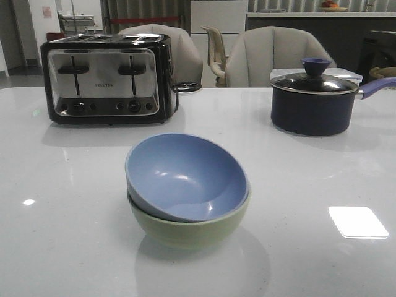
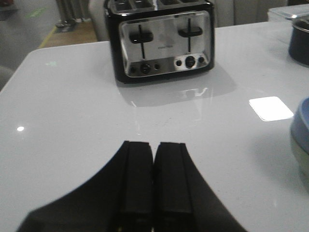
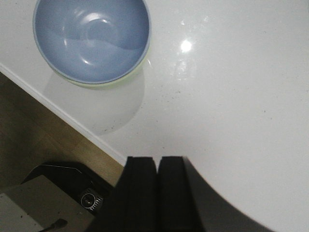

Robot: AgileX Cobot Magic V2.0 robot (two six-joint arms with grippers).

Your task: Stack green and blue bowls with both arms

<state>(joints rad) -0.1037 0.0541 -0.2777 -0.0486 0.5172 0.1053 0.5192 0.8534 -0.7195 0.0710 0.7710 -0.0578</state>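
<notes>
Your left gripper (image 2: 153, 179) has its two dark fingers pressed together, with nothing between them, and it hangs above bare white table (image 2: 72, 121). Look past those fingers and you see the toaster (image 2: 161, 38) standing upright at the far side, its chrome face and two levers turned toward the camera. At the edge of that same view you catch a slice of the blue bowl (image 2: 301, 123) with a thin green rim under it.

Your right gripper (image 3: 157, 188) is closed the same way — fingers side by side, holding nothing. It sits over the table's near edge, where the white top gives way to wooden floor (image 3: 29, 130). The stacked bowls lie well apart from it, close to that edge.

In the front view neither arm shows. The blue bowl (image 1: 185, 176) sits inside the green bowl (image 1: 198, 226), nested but tilted, its far rim riding higher than the near one, so you see into its hollow. The pair stands near the middle of the table (image 1: 62, 204) — toaster (image 1: 105, 77) behind on the left, the dark pot (image 1: 312, 102) with its glass lid and blue knob behind on the right, both well apart from the bowls. Pale chairs (image 1: 272, 55) stand beyond the table.
</notes>
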